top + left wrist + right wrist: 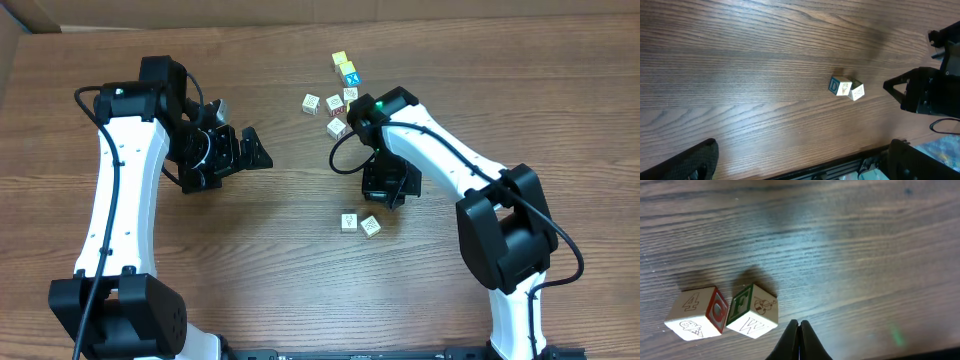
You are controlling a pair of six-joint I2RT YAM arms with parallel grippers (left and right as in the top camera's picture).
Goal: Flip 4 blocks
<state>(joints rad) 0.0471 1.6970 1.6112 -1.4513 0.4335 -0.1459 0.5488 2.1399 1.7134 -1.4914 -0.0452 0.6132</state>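
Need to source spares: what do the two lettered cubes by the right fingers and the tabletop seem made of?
The block marked 4 and block marked F: likely wood, pale matt faces, printed line drawings, coloured letters. The table: brown woodgrain, smooth with sheen; possibly laminate.

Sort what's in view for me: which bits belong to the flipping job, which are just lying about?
Job: 4 block, F block, right end effector shut near them; probably the far cream blocks too.
Lying about: yellow-topped cubes.

Brown table [300, 250] — yellow-topped cube [340, 59] on it.
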